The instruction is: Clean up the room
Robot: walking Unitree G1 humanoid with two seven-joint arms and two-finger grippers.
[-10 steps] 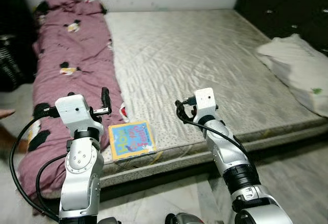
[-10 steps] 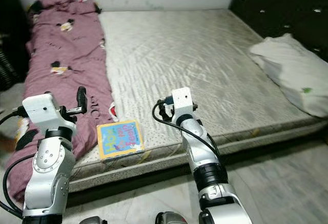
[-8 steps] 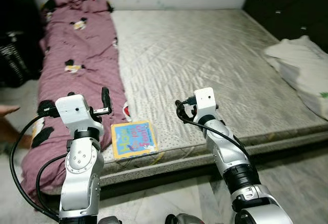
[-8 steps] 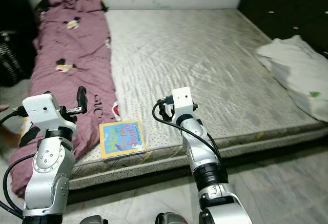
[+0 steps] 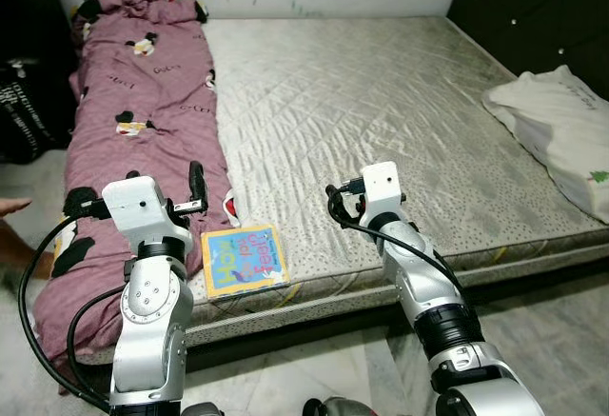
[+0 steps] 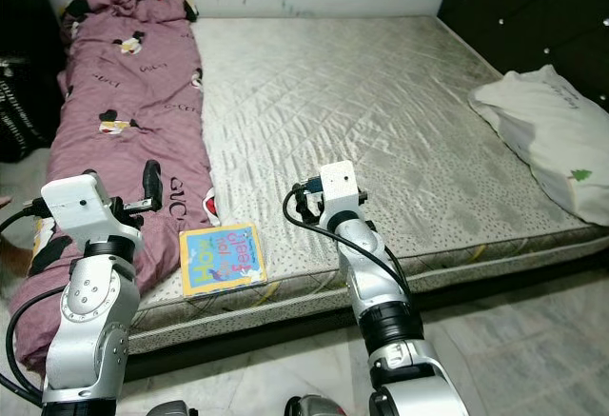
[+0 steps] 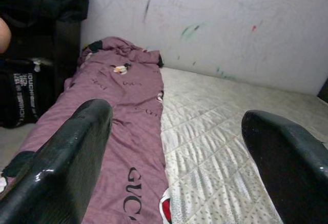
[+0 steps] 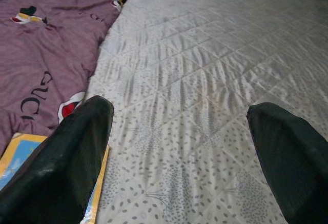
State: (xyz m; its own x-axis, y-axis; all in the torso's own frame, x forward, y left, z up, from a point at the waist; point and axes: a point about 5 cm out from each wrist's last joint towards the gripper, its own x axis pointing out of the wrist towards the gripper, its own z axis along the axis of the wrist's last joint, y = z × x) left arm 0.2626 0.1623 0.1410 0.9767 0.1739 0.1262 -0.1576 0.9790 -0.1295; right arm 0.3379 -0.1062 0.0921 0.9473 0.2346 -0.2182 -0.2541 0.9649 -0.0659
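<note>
With both jaws wide and empty, the thin, stiff book [image 5: 245, 260] on the bed [image 5: 381, 102] wants pinching by its overhanging edge.

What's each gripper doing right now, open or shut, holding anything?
Left gripper: open, holding nothing.
Right gripper: open, holding nothing.

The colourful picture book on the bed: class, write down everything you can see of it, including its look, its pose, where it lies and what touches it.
The thin square picture book with a light blue cover and yellow border carries large multicoloured lettering, too small to read. It looks like glossy card or paper. It lies flat, closed and face up, slightly skewed, at the near edge of the grey quilted mattress, right beside the maroon printed blanket; whether they touch is unclear. It sits between the left gripper and the right gripper; neither touches it.
</note>
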